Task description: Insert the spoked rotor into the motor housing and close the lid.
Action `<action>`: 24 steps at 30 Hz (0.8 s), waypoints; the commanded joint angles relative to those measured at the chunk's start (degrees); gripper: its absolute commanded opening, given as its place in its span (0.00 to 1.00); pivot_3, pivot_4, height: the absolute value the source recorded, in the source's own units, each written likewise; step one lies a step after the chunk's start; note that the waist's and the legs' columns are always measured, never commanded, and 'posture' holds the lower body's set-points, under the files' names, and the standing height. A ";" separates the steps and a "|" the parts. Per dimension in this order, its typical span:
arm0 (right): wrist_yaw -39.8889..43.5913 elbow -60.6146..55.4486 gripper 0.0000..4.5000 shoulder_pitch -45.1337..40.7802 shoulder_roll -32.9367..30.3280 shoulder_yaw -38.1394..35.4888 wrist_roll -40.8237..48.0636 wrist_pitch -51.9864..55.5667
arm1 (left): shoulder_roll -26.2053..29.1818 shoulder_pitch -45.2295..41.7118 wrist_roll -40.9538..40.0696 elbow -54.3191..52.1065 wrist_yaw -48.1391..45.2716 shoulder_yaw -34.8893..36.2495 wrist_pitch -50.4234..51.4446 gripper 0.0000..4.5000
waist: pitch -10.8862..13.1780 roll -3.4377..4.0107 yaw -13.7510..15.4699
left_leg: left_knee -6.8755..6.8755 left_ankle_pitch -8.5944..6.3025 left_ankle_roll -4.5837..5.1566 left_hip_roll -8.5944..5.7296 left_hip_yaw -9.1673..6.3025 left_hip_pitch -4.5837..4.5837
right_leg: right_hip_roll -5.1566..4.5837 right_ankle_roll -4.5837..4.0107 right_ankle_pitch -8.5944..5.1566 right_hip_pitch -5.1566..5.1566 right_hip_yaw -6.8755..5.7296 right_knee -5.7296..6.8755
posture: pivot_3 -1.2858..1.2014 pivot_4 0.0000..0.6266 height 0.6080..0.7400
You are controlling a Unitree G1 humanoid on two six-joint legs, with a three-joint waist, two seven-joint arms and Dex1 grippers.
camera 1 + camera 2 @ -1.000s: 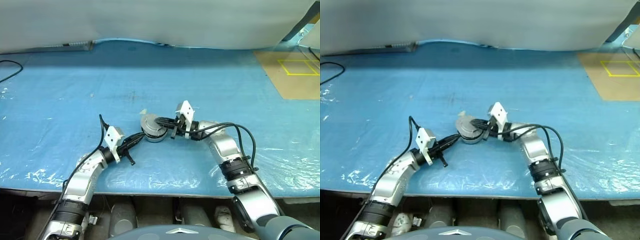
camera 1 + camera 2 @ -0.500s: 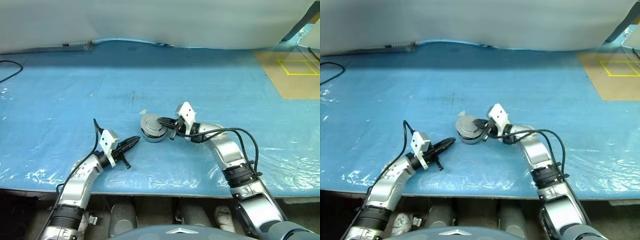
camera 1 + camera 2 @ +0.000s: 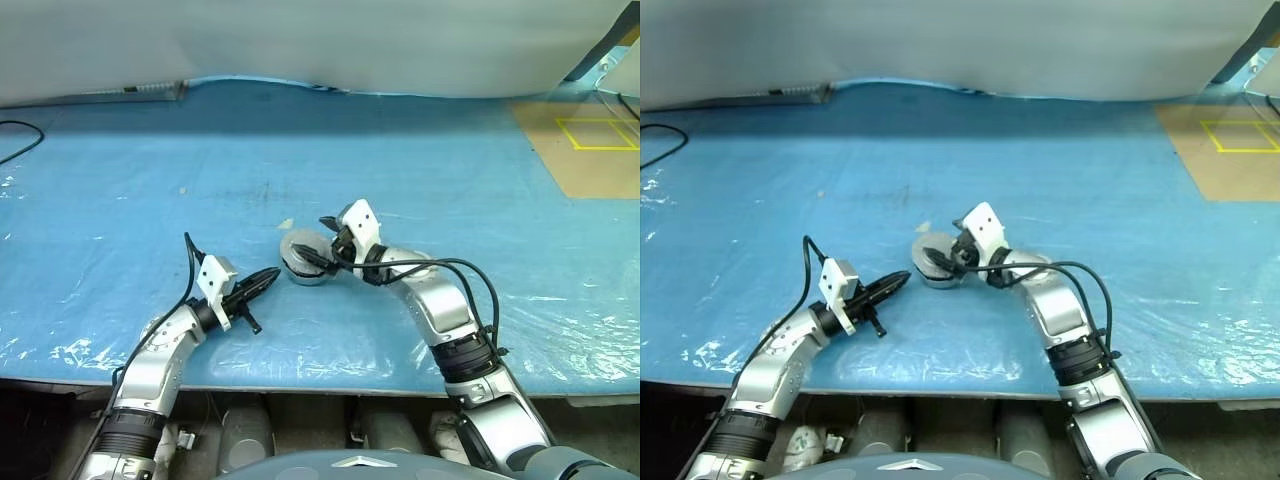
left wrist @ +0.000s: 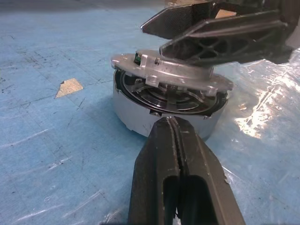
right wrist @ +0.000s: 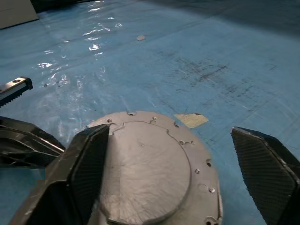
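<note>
The motor housing (image 3: pixel 306 268) is a grey round can on the blue sheet at the middle of the table. Its lid (image 4: pixel 178 70), a flat silver disc, lies tilted on top. Through the gap under the lid, the spoked rotor (image 4: pixel 174 97) shows inside the housing. My right gripper (image 3: pixel 315 240) is open, with one finger on each side of the lid (image 5: pixel 150 168) and apart from it. My left gripper (image 3: pixel 270 276) is shut on nothing. It points at the housing's side from the left, with a small gap between them.
A small tan scrap (image 3: pixel 286 223) lies just behind the housing. A brown board with a yellow taped square (image 3: pixel 590 150) covers the back right corner. A black cable (image 3: pixel 20 135) lies at the far left. The table's front edge (image 3: pixel 320 385) runs close under both arms.
My right gripper has opened and let go of the lid, which stays on the housing. My left gripper has drawn back a little from the housing's side.
</note>
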 commanded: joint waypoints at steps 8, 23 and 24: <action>0.03 -3.12 0.99 1.90 1.10 1.45 1.38 3.05 | 0.78 -0.46 -0.13 -1.09 -0.03 0.65 -0.11 0.00 | 0.00 0.00 0.00 | -0.02 0.00 0.00 -0.01 0.00 0.01 | 0.00 0.00 0.00 0.00 0.00 0.00 | 0.52 0.24 1.00; -0.24 -1.65 0.65 1.73 -0.98 2.33 -1.34 -1.14 | 1.17 -1.10 0.08 -0.01 -0.52 0.71 -0.19 0.00 | 0.00 0.00 0.00 | -0.01 0.00 -0.01 -0.02 0.00 0.03 | 0.00 0.01 0.00 0.01 0.01 0.01 | 0.52 0.24 1.00; -0.28 -2.05 0.65 1.45 -1.23 2.36 -1.50 -1.06 | 1.19 -1.10 0.05 -0.21 -0.52 0.70 -0.07 0.00 | 0.00 0.00 0.00 | -0.01 0.00 -0.01 -0.02 0.00 0.02 | 0.00 0.01 0.00 0.01 0.01 0.01 | 0.52 0.24 1.00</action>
